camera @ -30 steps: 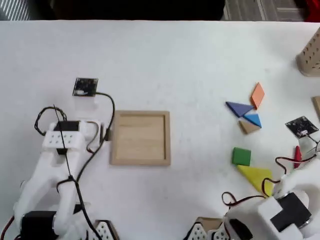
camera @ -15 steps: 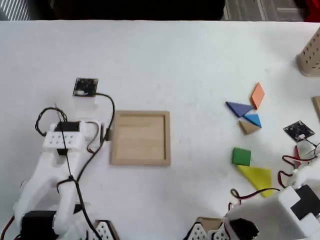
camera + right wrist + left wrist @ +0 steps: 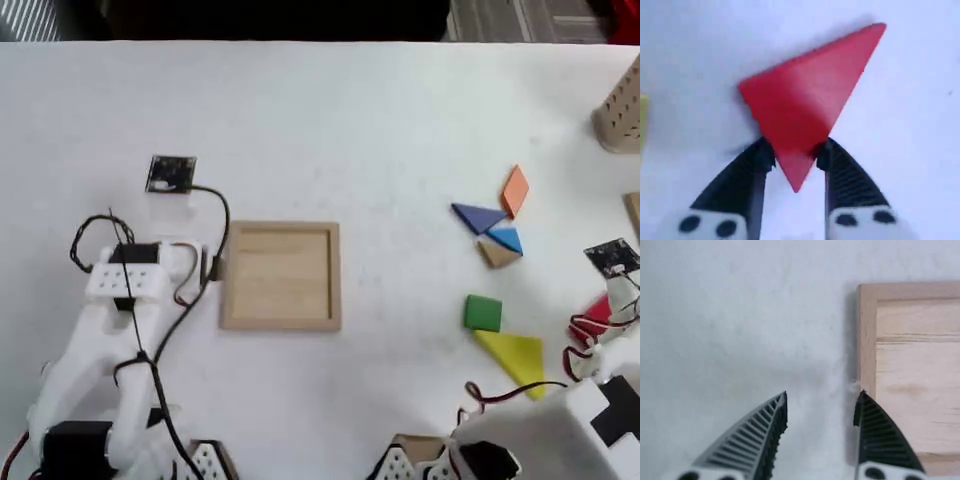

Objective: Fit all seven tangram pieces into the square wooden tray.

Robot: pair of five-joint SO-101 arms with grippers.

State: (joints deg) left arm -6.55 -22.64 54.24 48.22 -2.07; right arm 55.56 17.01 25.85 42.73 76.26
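1. While the left arm rests just left of the square wooden tray (image 3: pixel 280 228), the left gripper (image 3: pixel 822 405) stands spread apart with nothing between its fingers. One tip is over the white table (image 3: pixel 380 120) left of the tray and the other is at the tray's left rim.
2. Well right of the tray, about level with its far edge, four pieces cluster. They are an orange parallelogram (image 3: pixel 515 190), a dark blue triangle (image 3: pixel 478 216), a light blue triangle (image 3: pixel 507 239) and a tan triangle (image 3: pixel 495 253).
3. Also well right of the tray, level with its near edge, lies a green square (image 3: pixel 483 313). A yellow triangle (image 3: pixel 515 355) lies just beside it.
4. Farthest right of the tray, the right gripper (image 3: pixel 795 155) is clamped on one corner of the red triangle (image 3: pixel 805 110).
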